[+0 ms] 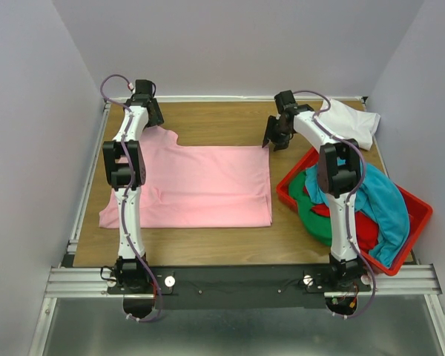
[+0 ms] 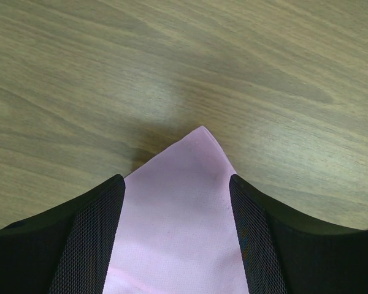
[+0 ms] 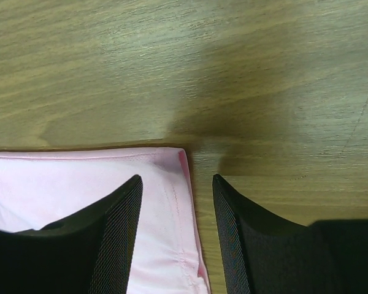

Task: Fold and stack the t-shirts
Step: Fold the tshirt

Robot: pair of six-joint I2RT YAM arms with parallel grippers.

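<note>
The left hand [image 2: 176,179] is spread wide astride a pointed corner of the pink t-shirt [image 1: 208,185]; the right hand [image 3: 176,177], less open, is set astride its far right corner; nothing is gripped. Bare bench [image 1: 222,122] is seen beyond both; the shirt is laid flat, long axis left to right.

A robot lab cell: bare grey walls [image 1: 30,148] enclose a wooden table [image 1: 222,122] fronted by an aluminium mounting rail [image 1: 78,282].

From high behind the near edge, looking down across the whole table [image 1: 230,122]. From each wrist, close and downward onto a far corner of the pink t-shirt [image 1: 208,185], also seen from above.
</note>
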